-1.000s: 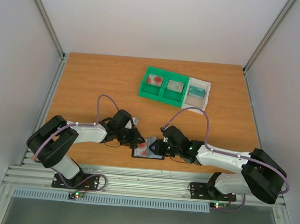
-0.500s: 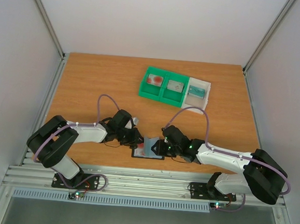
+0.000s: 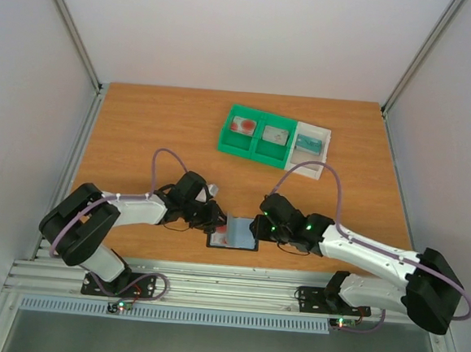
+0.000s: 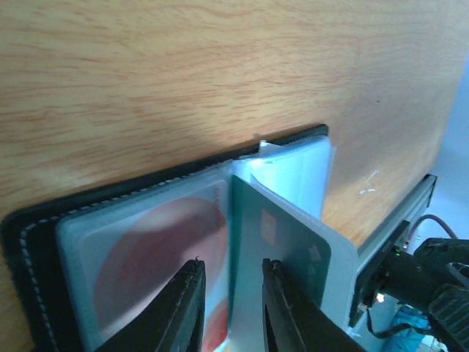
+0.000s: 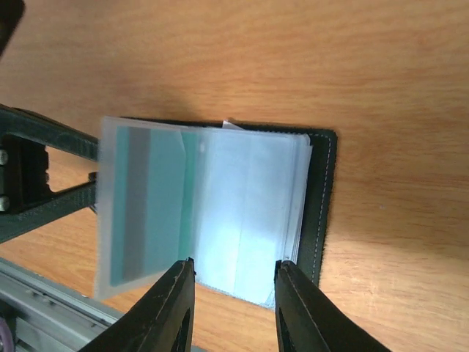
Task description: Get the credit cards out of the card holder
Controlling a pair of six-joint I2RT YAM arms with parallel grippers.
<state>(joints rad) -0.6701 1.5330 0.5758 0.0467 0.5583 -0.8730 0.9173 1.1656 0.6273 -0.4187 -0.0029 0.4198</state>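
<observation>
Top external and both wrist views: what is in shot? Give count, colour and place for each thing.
card holder: one, black with pale sleeves, open at the table's near edge
credit cards: five showing; a teal one and a whitish red-marked one in the holder's sleeves; red-marked, grey and teal ones in the trays
green tray: one, two compartments, far right of centre
white tray: one, against the green tray's right side
table: one, orange-brown wood
rail: one, grey metal, under the arm bases
left claw: black, open, over the holder's left half
right claw: black, open, over the sleeves
</observation>
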